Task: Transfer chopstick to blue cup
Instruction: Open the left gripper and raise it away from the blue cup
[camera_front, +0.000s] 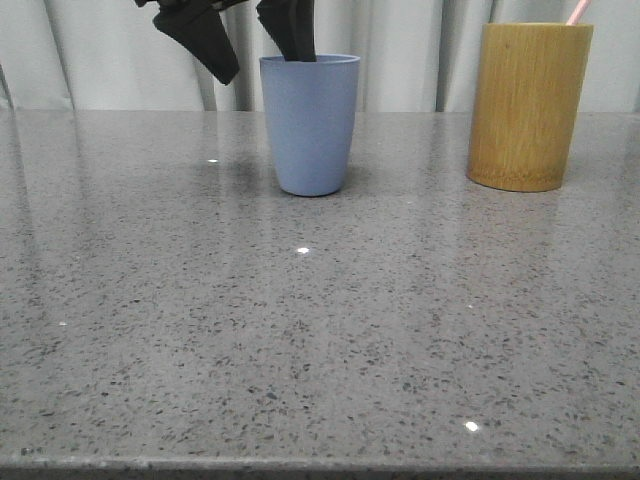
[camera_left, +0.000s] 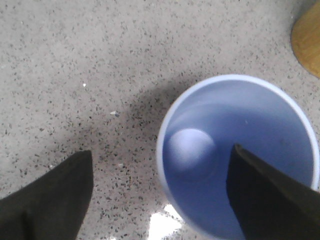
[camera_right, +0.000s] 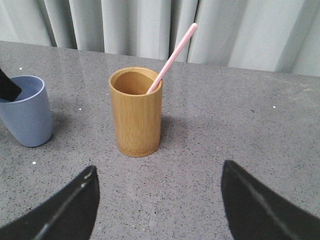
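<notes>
Pink chopstick (camera_right: 172, 56) leans in the bamboo holder (camera_right: 136, 112), awaiting my right tool (camera_right: 157, 200), spread wide. My left tool (camera_left: 160, 195), also spread, straddles the blue cup's (camera_front: 309, 125) rim, apparently to steady it.

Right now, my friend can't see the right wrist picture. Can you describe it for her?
A pink chopstick leans out of a bamboo cup on a grey table. A blue cup stands beside it, curtains hang behind, and the open right gripper frames the near edge.
</notes>
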